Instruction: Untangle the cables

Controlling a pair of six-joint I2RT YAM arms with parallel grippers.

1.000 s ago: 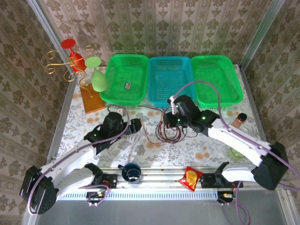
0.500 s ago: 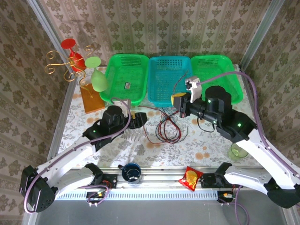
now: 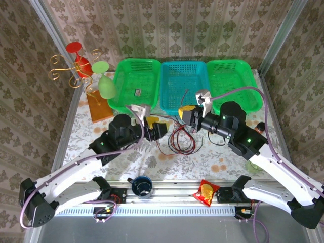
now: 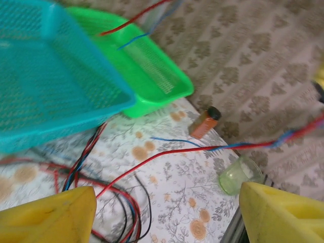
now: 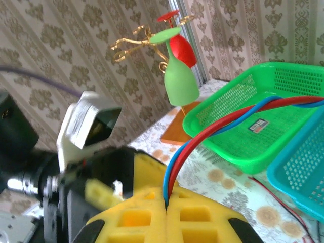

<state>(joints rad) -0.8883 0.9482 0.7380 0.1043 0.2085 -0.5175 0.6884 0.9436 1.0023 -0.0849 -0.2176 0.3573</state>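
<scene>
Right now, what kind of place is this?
Probably a robot practice booth, not a home: two white robot arms bolted to a metal rail, wallpaper panels in metal frames, and a flowery table with plastic baskets and tangled thin red, black and blue cables.

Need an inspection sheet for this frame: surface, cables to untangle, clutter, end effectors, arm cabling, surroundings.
Surface: floral-covered table.
Job's things: cables, red, black and blue, in a loose tangle mid-table; red and blue strands raised off it.
Clutter: dark mug and snack packet at near edge; green cup and brown bottle at right; three baskets at back; glass stand back left.
End effectors: left end effector open, nothing gripped; right end effector shut on cables, one red and one blue strand.
Cabling: purple hoses along both arms.
Surroundings: patterned walls.
</scene>
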